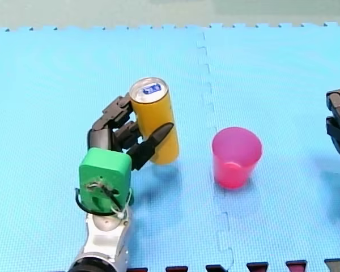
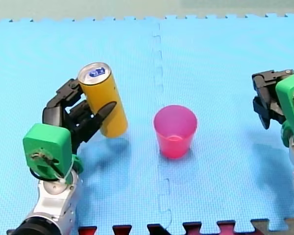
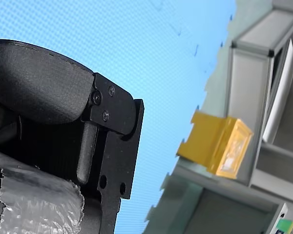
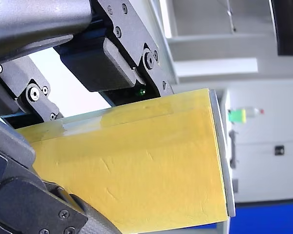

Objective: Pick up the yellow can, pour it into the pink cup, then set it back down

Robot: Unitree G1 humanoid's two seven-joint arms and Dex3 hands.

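My robot's left hand (image 1: 122,136) comes in from the lower left, and its black fingers are clamped round a tall yellow metal can (image 1: 156,122) with a silver lid. One finger crosses the front of the can and the others wrap behind it. The can is tilted, with its top leaning away from the cup, over a blue foam mat (image 1: 272,85) made of interlocking tiles. Its base is clear of the mat. A bright green housing (image 1: 105,175) sits at the wrist of this arm.

Just to the right of the can, standing apart from it, is a pink translucent plastic cup (image 1: 236,157). It is upright on the mat with its mouth open to the ceiling.

In the second wrist view the can's yellow side (image 4: 136,170) is pressed between dark fingers (image 4: 19,204) — the same grasp, seen up close.

The right hand (image 2: 269,98) is at the far right edge, over the mat and well apart from the cup. It holds nothing — I cannot tell whether it is open or closed.
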